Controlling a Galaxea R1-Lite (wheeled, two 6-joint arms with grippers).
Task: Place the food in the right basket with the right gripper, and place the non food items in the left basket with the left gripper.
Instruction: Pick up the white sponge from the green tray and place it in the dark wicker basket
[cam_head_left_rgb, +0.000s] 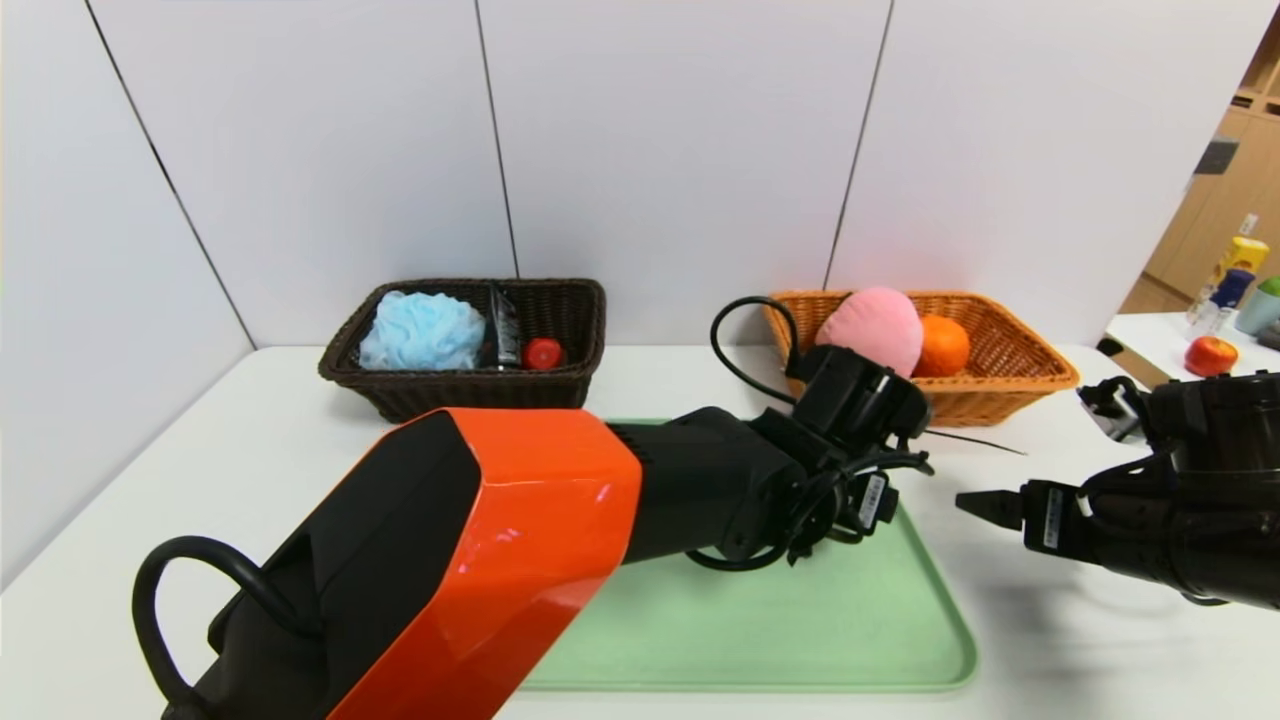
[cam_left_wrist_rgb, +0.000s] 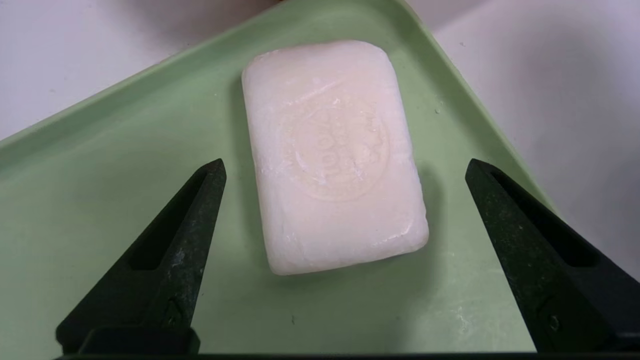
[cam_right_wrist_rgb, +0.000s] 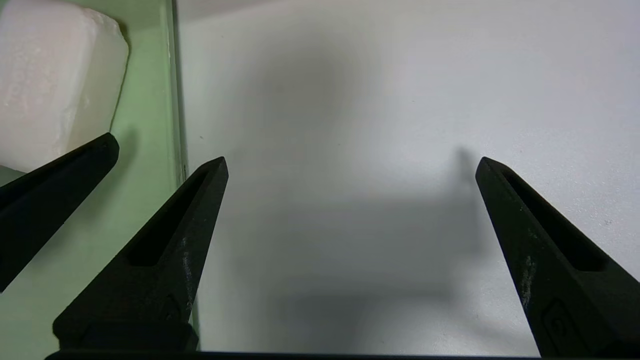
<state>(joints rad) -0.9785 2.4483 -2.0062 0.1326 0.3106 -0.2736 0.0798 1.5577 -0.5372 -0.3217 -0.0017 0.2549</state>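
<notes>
The white soap bar (cam_left_wrist_rgb: 332, 155) lies flat in the far right corner of the green tray (cam_left_wrist_rgb: 100, 200). My left gripper (cam_left_wrist_rgb: 345, 162) is open just above it, one jaw on each side, not touching; in the head view my left wrist hides the soap. The soap (cam_right_wrist_rgb: 50, 80) also shows in the right wrist view. My right gripper (cam_right_wrist_rgb: 351, 160) is open and empty over the bare table just right of the tray (cam_head_left_rgb: 985, 505). The left basket (cam_head_left_rgb: 470, 385) holds the blue puff (cam_head_left_rgb: 420, 330), dark tube (cam_head_left_rgb: 503, 325) and red ball (cam_head_left_rgb: 543, 353). The right basket (cam_head_left_rgb: 1010, 375) holds the peach (cam_head_left_rgb: 872, 325) and orange (cam_head_left_rgb: 942, 345).
The tray (cam_head_left_rgb: 800, 620) lies at the table's middle front, my orange-shelled left arm (cam_head_left_rgb: 480, 560) reaching across it. A thin dark strand (cam_head_left_rgb: 975, 440) lies in front of the right basket. A side table at the far right carries an apple (cam_head_left_rgb: 1211, 355) and bottles (cam_head_left_rgb: 1240, 265).
</notes>
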